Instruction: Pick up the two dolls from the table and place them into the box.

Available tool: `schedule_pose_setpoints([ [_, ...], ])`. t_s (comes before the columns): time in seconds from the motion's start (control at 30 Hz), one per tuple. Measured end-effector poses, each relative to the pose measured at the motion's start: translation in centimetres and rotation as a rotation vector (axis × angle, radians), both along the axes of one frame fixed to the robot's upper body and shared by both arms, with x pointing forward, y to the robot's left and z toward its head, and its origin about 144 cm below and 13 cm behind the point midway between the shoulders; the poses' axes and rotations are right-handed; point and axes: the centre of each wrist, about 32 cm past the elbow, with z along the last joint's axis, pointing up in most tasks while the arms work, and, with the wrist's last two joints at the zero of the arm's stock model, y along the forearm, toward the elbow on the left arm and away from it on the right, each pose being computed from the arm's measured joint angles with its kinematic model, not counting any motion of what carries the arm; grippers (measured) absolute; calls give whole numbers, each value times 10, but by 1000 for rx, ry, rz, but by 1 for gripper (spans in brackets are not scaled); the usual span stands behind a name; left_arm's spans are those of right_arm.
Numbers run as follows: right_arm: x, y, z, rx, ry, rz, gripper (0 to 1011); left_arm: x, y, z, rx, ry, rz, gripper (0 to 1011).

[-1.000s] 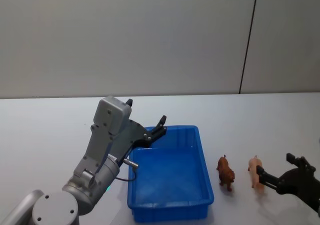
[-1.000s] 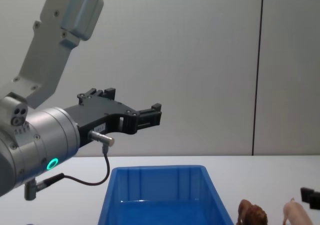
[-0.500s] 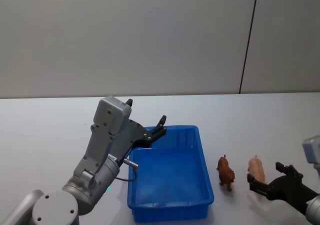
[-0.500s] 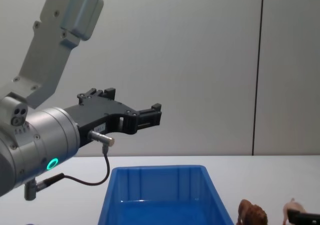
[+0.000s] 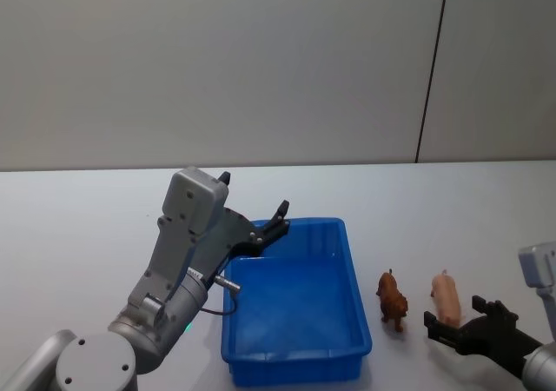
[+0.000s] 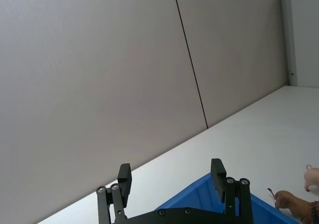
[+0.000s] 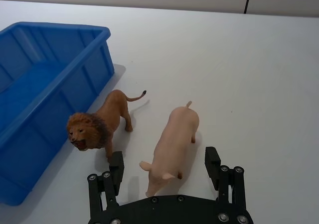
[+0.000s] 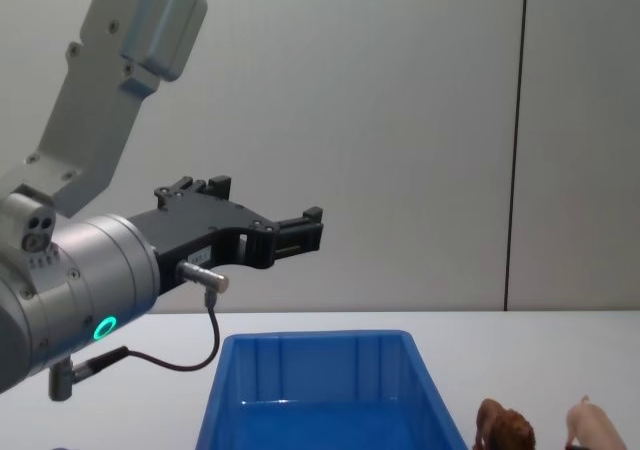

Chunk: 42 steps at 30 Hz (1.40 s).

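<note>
Two dolls stand on the white table to the right of the blue box. One is a brown lion, the other a pale pink pig. My right gripper is open, low at the near side of the pig. In the right wrist view the right gripper has the pig head-end between its fingers, untouched, with the lion just outside one finger. My left gripper hangs open and empty above the box's far left corner.
The box interior looks empty, and its long wall stands close beside the lion. A grey wall with a dark vertical seam rises behind the table. Bare tabletop stretches beyond and to the right of the dolls.
My right gripper has moved left and toward the near edge, coming in line with the pig so its open fingers flank the head end. The left arm and both dolls have not moved.
</note>
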Motion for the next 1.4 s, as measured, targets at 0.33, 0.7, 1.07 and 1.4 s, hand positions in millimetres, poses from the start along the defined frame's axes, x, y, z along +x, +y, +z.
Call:
schedule_pose_setpoints([
  [0.33, 5, 1, -7, 28, 43, -9, 854, 0, 0, 0, 0, 0, 0, 1002],
  [0.7, 9, 4, -13, 46, 70, -13, 531, 0, 0, 0, 0, 0, 0, 1002],
  [1.07, 9, 9, -11, 10, 15, -27, 346, 0, 0, 0, 0, 0, 0, 1001],
  [1.4, 6, 16, 4, -48, -101, -39, 346, 0, 0, 0, 0, 0, 0, 1001],
])
